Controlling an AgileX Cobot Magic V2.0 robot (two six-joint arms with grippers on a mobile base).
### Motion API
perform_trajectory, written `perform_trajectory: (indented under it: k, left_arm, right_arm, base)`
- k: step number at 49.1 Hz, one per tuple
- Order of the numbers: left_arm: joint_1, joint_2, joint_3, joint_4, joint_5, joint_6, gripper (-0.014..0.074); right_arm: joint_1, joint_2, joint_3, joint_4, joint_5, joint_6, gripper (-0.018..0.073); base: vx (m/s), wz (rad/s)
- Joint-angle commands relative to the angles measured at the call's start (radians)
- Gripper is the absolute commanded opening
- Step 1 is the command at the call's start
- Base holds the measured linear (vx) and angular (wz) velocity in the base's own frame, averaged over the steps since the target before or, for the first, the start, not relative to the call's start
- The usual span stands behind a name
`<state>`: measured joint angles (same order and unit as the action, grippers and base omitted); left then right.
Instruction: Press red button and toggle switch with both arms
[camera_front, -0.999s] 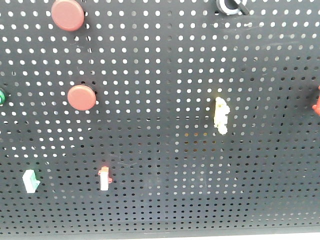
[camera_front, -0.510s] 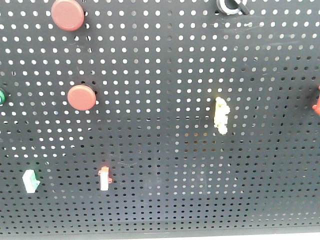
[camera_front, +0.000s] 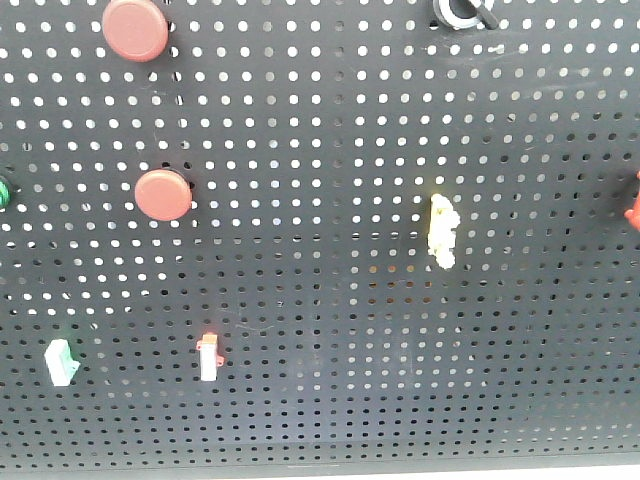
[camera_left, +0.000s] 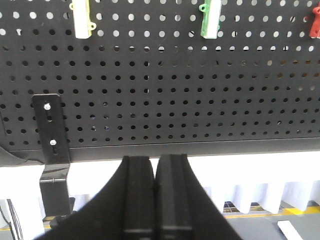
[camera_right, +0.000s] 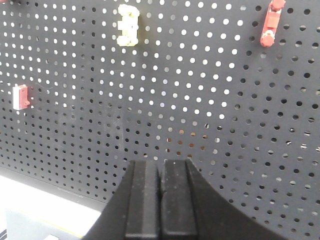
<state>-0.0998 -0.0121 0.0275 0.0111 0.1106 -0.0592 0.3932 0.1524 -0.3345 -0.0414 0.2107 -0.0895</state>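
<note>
At eleven o'clock on the pegboard (camera_front: 330, 110) the red button (camera_front: 136, 29) sits unpressed, both the left hand (camera_left: 155, 192) and right hand (camera_right: 161, 200) closed empty, likely for poking.

No text, label, brand, number or sign can be read in any of the three views. The black perforated metal pegboard (camera_front: 330, 250) carries no lettering, and the small parts fixed to it are unmarked.
</note>
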Motion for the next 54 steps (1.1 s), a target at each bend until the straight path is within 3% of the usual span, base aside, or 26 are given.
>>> perform_trajectory:
  k: [1, 15, 25, 31, 35, 54]
  left_arm:
    - [-0.002, -0.016, 0.035, 0.001, -0.078, -0.008, 0.0002]
    - [-0.002, -0.016, 0.035, 0.001, -0.077, -0.008, 0.0002]
    - [-0.002, -0.016, 0.035, 0.001, -0.077, -0.008, 0.0002]
    - [-0.002, -0.016, 0.035, 0.001, -0.077, -0.008, 0.0002]
    - [-0.002, -0.016, 0.035, 0.001, -0.077, -0.008, 0.0002]
    - [-0.002, -0.015, 0.035, 0.001, -0.077, -0.008, 0.0002]
  right_arm:
    - [-0.007, 0.011, -0.030, -0.001, -0.078, -0.004, -0.0003]
    - [-0.025, 0.011, -0.016, -0.013, -0.042, -0.003, -0.0003]
    - [-0.225, -0.009, 0.202, -0.012, -0.127, 0.089, -0.0003]
    - [-0.304, -0.110, 0.346, -0.015, -0.222, 0.080, -0.0003]
    - [-0.325, -0.189, 0.375, -0.024, -0.192, 0.079, -0.0003]
    - [-0.329, -0.180, 0.376, -0.024, -0.189, 0.089, -0.0003]
  base:
    - [0.00, 0.00]
    - [0.00, 0.00]
    - [0.00, 0.00]
    - [0.00, 0.00]
    - [0.00, 0.00]
    - [0.00, 0.00]
